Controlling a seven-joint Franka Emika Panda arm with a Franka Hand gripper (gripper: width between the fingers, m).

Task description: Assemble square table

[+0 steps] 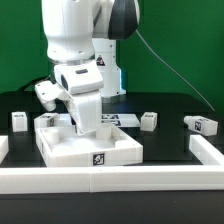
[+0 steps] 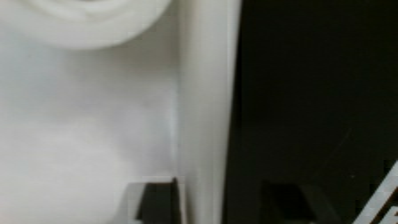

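Note:
The white square tabletop (image 1: 90, 148) lies on the black table near the front rail, its tag facing the camera. My gripper (image 1: 86, 128) reaches down at its far side. In the wrist view the tabletop's raised rim (image 2: 203, 110) runs between my fingers (image 2: 157, 200). One finger is against the rim and a dark gap shows at the other, so the gripper (image 2: 221, 200) looks open around the rim. Three white tagged legs lie loose: one at the exterior view's left (image 1: 18, 121) and two at its right (image 1: 148, 120) (image 1: 203, 124). A fourth (image 1: 46, 120) sits by the tabletop's far left corner.
A long white rail (image 1: 110, 182) edges the front of the table, with a raised end piece (image 1: 206, 148) at the exterior view's right. The marker board (image 1: 122, 119) lies flat behind the tabletop. A grey cable hangs at the back right.

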